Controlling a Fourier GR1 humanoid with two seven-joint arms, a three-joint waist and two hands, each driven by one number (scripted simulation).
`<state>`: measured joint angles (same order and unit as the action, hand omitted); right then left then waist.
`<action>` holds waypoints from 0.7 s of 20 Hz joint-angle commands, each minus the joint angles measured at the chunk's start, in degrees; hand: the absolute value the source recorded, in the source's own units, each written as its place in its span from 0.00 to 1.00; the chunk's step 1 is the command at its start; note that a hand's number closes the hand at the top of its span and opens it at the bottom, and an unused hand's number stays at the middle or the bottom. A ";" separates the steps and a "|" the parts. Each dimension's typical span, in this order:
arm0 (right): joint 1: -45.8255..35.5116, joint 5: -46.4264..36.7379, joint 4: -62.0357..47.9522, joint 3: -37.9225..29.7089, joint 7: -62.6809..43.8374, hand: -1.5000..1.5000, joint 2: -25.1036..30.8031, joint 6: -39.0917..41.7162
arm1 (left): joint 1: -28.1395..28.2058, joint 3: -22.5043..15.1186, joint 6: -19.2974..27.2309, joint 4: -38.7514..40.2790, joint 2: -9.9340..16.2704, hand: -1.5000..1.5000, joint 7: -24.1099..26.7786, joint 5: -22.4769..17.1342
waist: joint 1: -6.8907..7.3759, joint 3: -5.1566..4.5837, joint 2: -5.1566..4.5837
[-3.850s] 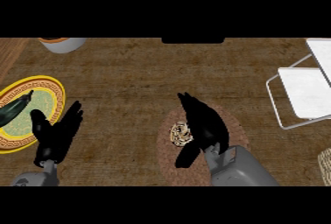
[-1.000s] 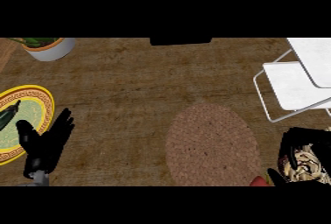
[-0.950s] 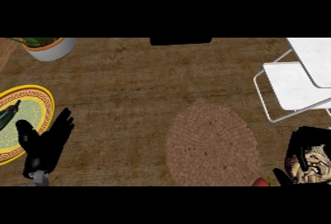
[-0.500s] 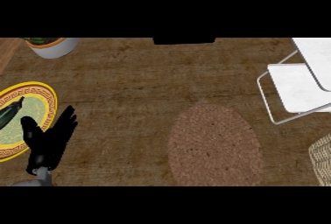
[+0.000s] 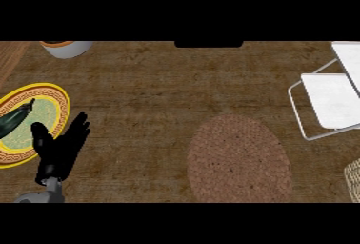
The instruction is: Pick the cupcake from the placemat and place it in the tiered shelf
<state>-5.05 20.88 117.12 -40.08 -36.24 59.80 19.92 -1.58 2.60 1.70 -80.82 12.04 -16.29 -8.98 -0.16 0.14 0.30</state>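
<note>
The round brown woven placemat (image 5: 239,158) lies bare at the lower middle of the counter, with no cupcake on it. The white tiered shelf (image 5: 332,100) stands at the right edge, its flat white tiers and wire frame showing. My left hand (image 5: 60,149) rests open at the lower left, fingers straight and pointing up, beside the yellow plate. The cupcake and my right hand appear nowhere in the head view.
A yellow-rimmed plate (image 5: 49,97) with a dark green vegetable (image 5: 15,119) lies at the left edge. A grey pot (image 5: 67,47) stands at the top left. A woven basket edge (image 5: 354,178) shows at the lower right. A black object (image 5: 209,44) sits at the top middle.
My right hand, holding the cupcake at the lower right one second ago, has left the view with it. The view has shifted slightly. The left hand stays put.
</note>
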 commanded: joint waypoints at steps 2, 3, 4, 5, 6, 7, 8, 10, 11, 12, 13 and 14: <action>-9.66 4.02 -13.38 0.27 -1.82 1.00 9.87 1.26 | -1.62 -0.52 -1.08 5.58 -1.25 0.50 1.42 0.54 | 0.98 -0.24 -0.59; -9.33 1.72 -16.17 1.79 1.08 1.00 8.69 1.75 | 2.04 -1.44 -0.58 2.93 -2.03 0.50 3.45 1.63 | 1.22 -0.19 -0.53; -9.82 0.76 -15.03 2.16 1.06 1.00 8.60 1.45 | 0.70 -0.97 0.00 2.86 -1.32 0.50 0.96 1.86 | 0.87 -0.17 -0.44; -11.80 -1.55 -18.78 5.01 3.24 1.00 10.74 0.50 | 3.53 -2.77 -0.20 -0.64 -2.14 0.50 -0.30 1.83 | 2.13 -0.17 -0.64; -13.24 -0.77 -23.06 5.78 5.23 1.00 11.43 1.93 | -3.36 -0.10 -0.31 4.98 -0.97 0.50 0.60 1.37 | 1.35 -0.19 -0.71; -13.69 -2.10 -23.54 7.14 6.44 1.00 10.69 1.52 | -1.75 -0.33 0.38 -1.01 -0.58 0.50 -4.02 0.68 | 1.40 -0.15 -0.54; -13.45 -0.73 -22.74 5.92 6.42 1.00 10.00 3.13 | -0.72 -0.94 0.82 0.37 -1.82 0.50 -2.82 1.42 | 0.85 -0.16 -0.42; -17.44 -3.76 -32.33 11.07 12.72 1.00 12.72 3.58 | -5.46 -0.99 1.21 2.95 -1.66 0.50 -3.68 2.02 | 1.99 -0.16 -0.92; -19.26 -2.15 -31.24 13.12 10.40 1.00 13.50 3.91 | -0.63 0.61 -2.79 1.50 0.53 0.50 -1.36 -0.23 | 1.93 -0.19 -0.66; -18.44 -5.76 -32.17 15.80 13.75 1.00 11.59 3.19 | -3.07 0.32 -0.93 5.07 -1.06 0.50 -0.58 0.96 | 1.98 -0.18 -0.87; -19.38 -5.55 -32.60 16.12 14.02 1.00 12.00 4.41 | 0.17 -0.63 -1.03 0.25 -0.59 0.50 -2.30 1.36 | 1.78 -0.16 -0.60; -20.14 -6.12 -32.03 17.56 14.00 1.00 11.01 3.91 | -2.82 0.23 -0.82 4.30 -0.89 0.50 -0.66 1.67 | 1.32 -0.18 -0.60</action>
<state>-22.23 17.07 88.55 -27.35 -25.50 71.10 23.11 -3.63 2.66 0.94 -79.77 11.52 -16.99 -7.92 1.51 0.15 -0.14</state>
